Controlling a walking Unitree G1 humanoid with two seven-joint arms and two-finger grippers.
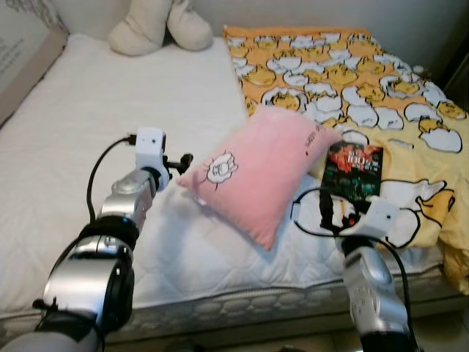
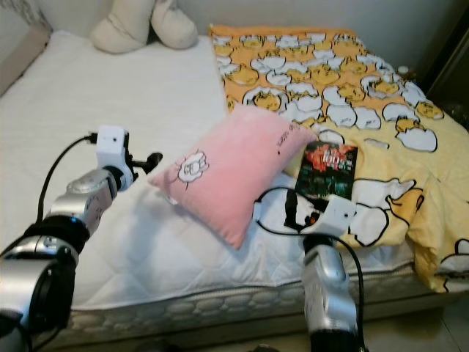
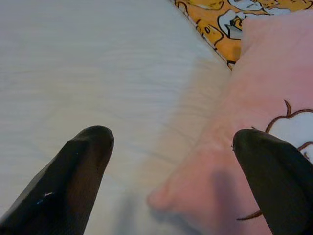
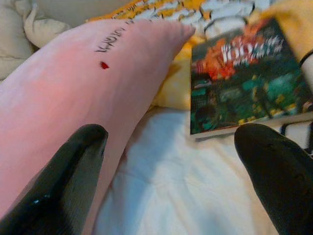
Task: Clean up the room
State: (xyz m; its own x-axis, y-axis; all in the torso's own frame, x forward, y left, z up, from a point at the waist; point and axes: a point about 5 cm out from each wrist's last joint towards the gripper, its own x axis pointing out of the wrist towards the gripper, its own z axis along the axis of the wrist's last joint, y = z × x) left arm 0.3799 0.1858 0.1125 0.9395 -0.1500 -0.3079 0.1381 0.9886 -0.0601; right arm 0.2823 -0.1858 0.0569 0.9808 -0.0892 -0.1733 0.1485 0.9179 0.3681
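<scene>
- Left eye view puts the pillow (image 1: 265, 170) at the centre of things: a pink cushion lying slantwise on the bed (image 1: 110, 139), one corner toward the left gripper (image 1: 182, 163) and its far corner up against the duck-print blanket (image 1: 381, 95).
- Its long axis runs on a diagonal from that near-left corner, across the mattress, up toward the blanket.
- The left gripper sits just beside the pillow's near-left corner, fingers spread wide; in its wrist view one finger (image 3: 276, 178) hangs over the pink fabric beside the stitched cartoon patch, the other (image 3: 68, 186) over bare sheet, so the corner lies between them, not yet pinched.
- The right gripper (image 1: 338, 220) is also spread, empty, hovering on the pillow's other side, near its lower edge. Its wrist view has one finger (image 4: 63, 186) against the pink flank and the other (image 4: 279, 171) below a book (image 1: 355, 170).
- The book, dark-covered, lies flat on the blanket, just beside the pillow's far corner and nearer the right gripper than the left.
- I judge the left arm better placed for the pillow, the right for the book.
- The surface is a soft white quilted sheet; the pillow should drag or lift easily, though a corner grip may let it sag.
- Beyond the pillow, at the head of the bed, rests a cream plush toy (image 1: 157, 26).
</scene>
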